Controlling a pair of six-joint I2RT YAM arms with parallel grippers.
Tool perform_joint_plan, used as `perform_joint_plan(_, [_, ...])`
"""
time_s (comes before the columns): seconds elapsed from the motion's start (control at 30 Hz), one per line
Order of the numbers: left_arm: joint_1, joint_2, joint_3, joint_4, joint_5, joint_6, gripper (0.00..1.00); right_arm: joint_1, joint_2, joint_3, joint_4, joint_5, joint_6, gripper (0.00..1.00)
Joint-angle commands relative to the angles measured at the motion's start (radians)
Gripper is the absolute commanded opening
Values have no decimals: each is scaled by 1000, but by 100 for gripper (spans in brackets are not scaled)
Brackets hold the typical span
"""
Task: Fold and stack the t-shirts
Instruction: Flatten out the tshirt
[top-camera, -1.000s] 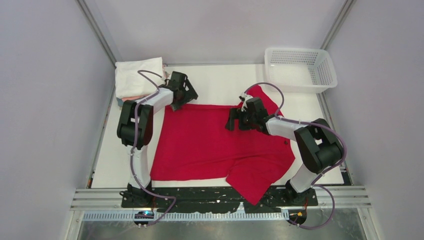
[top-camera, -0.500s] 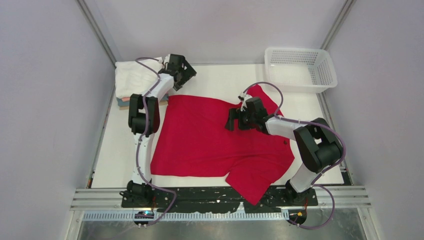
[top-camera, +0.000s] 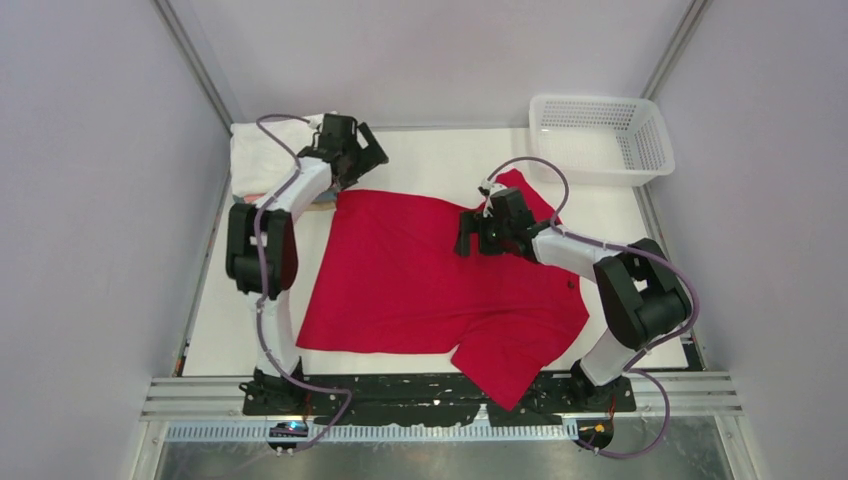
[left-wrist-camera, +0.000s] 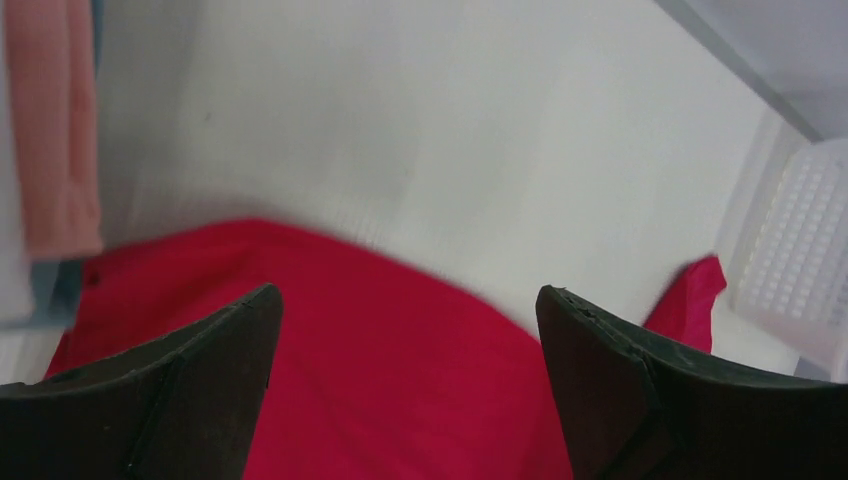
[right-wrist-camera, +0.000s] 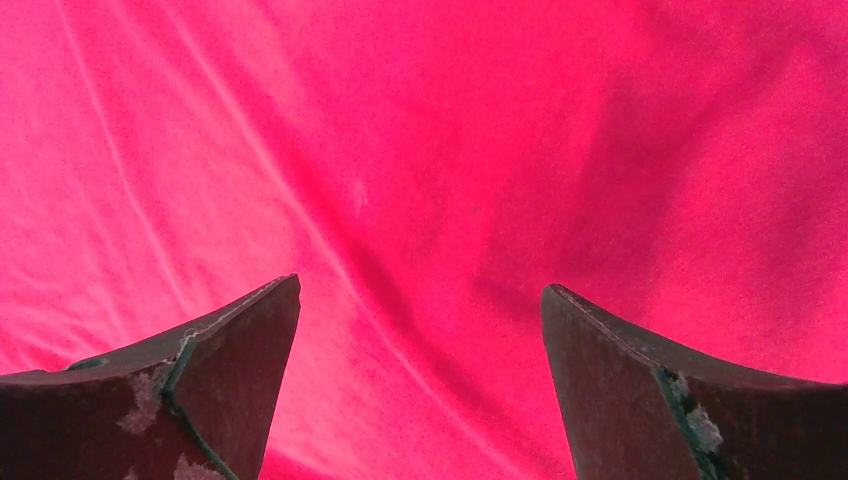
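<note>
Wrist views — left jaws apart near red t-shirt (top-camera: 420, 285), right jaws apart above it.

Red t-shirt (top-camera: 420, 285) lies spread across the middle of the desk (top-camera: 430, 165), one sleeve trailing off the lower edge. Left end effector (top-camera: 362, 160) hangs by its upper-left corner, beside the folded white t-shirt (top-camera: 248, 165). Right end effector (top-camera: 468, 235) sits over the upper right. Mesh basket (top-camera: 600, 100) is in the upper-right corner.
</note>
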Motion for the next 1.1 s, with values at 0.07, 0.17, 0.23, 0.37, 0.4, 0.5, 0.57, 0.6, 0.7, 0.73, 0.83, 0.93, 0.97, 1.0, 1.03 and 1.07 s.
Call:
perform_joint_plan(0.07, [-56,-447,-453,87,10,81,99,-6,-36,175,-25,162,23,95])
perform_joint_plan(0.17, [-99,-568,-655,94,-43,88,100,-26,23,260,-59,220,65,95])
perform_joint_plan(0.23, [-109,-622,-758,87,-30,73,100,-54,82,329,-88,233,86,95])
perform_joint_plan(0.37, [-115,-687,-946,109,-8,37,100,-67,159,400,-117,265,104,95])
perform_joint_plan(0.4, [-115,-699,-977,109,-5,35,100,-68,164,403,-116,276,104,95])
perform_joint_plan(0.5, [-116,-716,-1049,101,-12,14,100,-74,174,411,-127,293,101,95])
perform_joint_plan(0.57, [-116,-718,-1081,98,-28,5,100,-80,187,407,-142,301,106,95])
perform_joint_plan(0.6, [-116,-717,-1091,95,-32,5,100,-83,192,406,-143,302,108,95])
perform_joint_plan(0.7, [-116,-699,-1097,68,-50,9,100,-88,220,406,-145,295,116,95])
perform_joint_plan(0.73, [-116,-694,-1092,48,-58,10,100,-89,225,408,-142,294,118,95])
perform_joint_plan(0.83, [-116,-694,-1097,30,-71,10,99,-92,261,429,-97,295,119,95])
perform_joint_plan(0.93, [-116,-705,-1105,22,-86,12,100,-103,319,481,-69,292,113,95])
perform_joint_plan(0.97, [-116,-708,-1105,20,-87,12,100,-107,331,508,-60,293,109,95])
perform_joint_plan(1.0, [-116,-710,-1106,20,-88,12,100,-108,355,536,-41,294,99,95])
perform_joint_plan(1.03, [-116,-713,-1107,21,-84,13,100,-108,370,552,-30,296,96,95])
perform_joint_plan(1.07, [-116,-715,-1108,21,-75,16,100,-108,399,589,1,294,81,95])
